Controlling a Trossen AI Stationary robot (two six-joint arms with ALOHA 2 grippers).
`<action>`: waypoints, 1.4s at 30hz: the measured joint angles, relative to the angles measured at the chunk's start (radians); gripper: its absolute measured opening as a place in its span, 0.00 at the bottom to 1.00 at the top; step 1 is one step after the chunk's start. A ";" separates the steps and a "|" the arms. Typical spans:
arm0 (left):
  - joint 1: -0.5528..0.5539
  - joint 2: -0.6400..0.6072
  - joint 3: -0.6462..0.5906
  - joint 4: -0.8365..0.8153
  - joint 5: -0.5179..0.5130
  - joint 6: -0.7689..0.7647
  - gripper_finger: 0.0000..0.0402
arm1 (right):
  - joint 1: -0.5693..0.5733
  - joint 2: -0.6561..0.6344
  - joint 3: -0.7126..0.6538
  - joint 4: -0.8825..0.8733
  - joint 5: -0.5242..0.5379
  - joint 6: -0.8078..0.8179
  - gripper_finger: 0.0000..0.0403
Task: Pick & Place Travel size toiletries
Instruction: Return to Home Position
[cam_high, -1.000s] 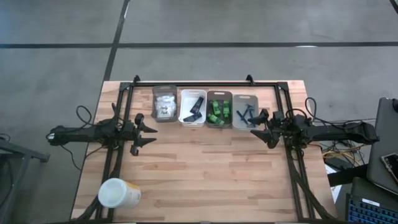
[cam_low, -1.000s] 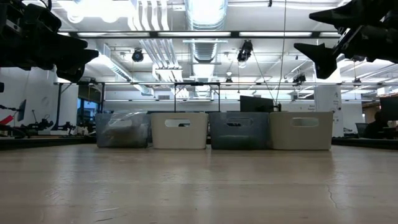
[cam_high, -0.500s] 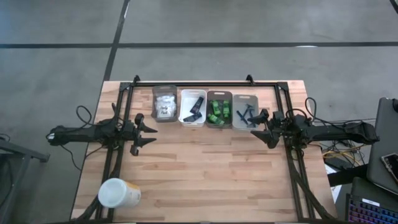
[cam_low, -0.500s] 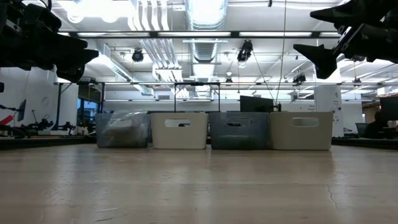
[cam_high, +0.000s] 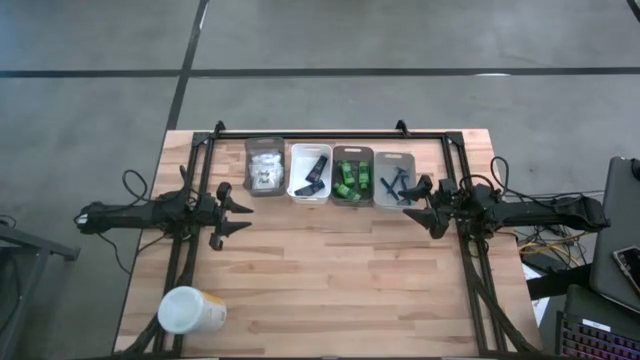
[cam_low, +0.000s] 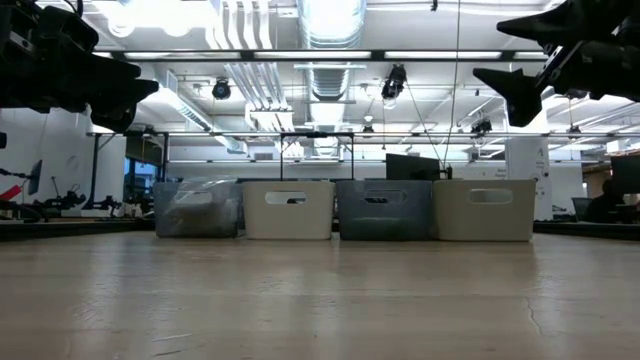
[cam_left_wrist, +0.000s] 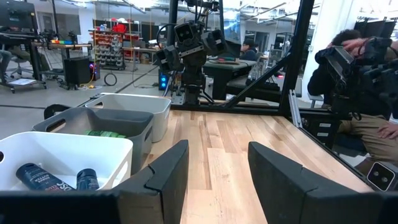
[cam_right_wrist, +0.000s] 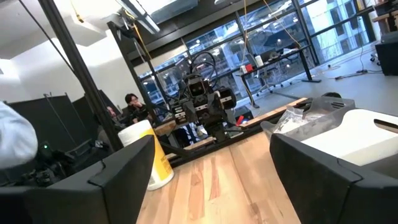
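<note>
Found the left gripper (cam_high: 247, 216) half open and right gripper (cam_high: 415, 205) spread wide, both empty, raised over the tabletop (cam_high: 330, 270). Saw the toiletries (cam_high: 353, 178) lying in a row of four bins (cam_high: 309, 198) between and beyond them: white packets (cam_high: 263, 170), small dark bottles (cam_left_wrist: 36, 175), green pieces (cam_high: 344, 172), dark sticks (cam_high: 394, 184) nearest the right gripper. At table level, made out nothing behind the bin walls (cam_low: 385, 212).

Table (cam_high: 330, 270) evenly, brightly lit from above; shadows faint; ceiling lights (cam_low: 330, 15) glare in low view; windows (cam_right_wrist: 292, 31) bright behind.
</note>
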 joint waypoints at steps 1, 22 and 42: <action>0.000 0.000 0.000 0.000 0.000 0.000 0.43 | 0.000 0.000 0.000 0.000 0.000 0.000 0.76; 0.000 0.000 0.000 0.000 0.000 0.000 0.43 | -0.001 -0.387 0.001 -0.260 -0.003 0.003 0.63; 0.000 0.000 0.000 0.000 0.000 0.000 0.43 | 0.000 -0.407 0.000 -0.427 -0.007 -0.190 0.60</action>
